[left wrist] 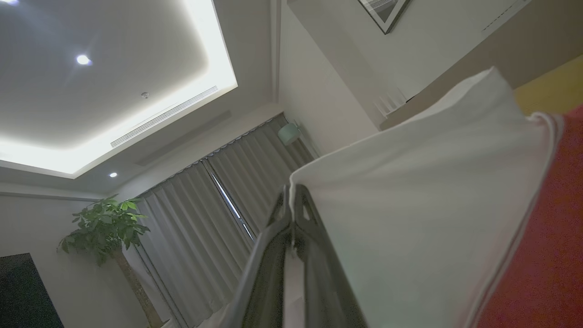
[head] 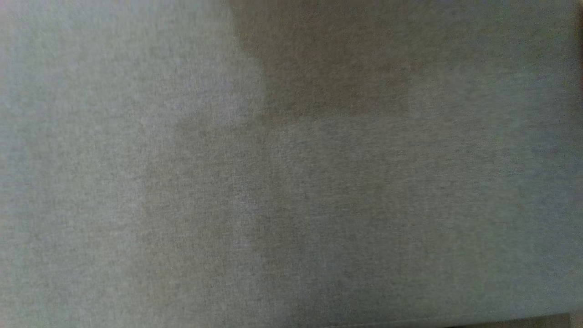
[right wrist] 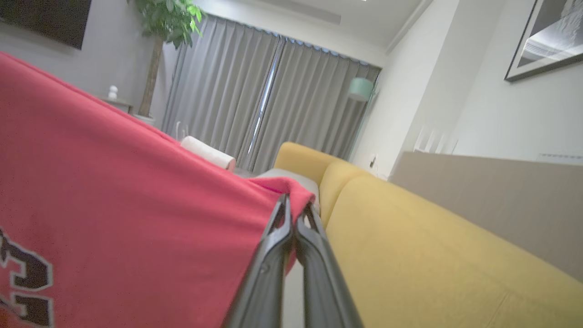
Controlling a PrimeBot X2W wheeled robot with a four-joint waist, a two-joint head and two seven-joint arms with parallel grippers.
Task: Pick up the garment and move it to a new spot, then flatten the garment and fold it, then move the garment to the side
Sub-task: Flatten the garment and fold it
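Right wrist view: right hand (right wrist: 297,207) pinches red shirt (right wrist: 114,182) corner; left hand (left wrist: 291,196) pinches its white part. Shirt up in air by sofa (right wrist: 410,255). You hold hands level, pull apart gently, lower flat.

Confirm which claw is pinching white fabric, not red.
The left claw, shut on the white part of the red-and-white garment. The right claw is shut on a red corner instead, next to the yellow sofa.
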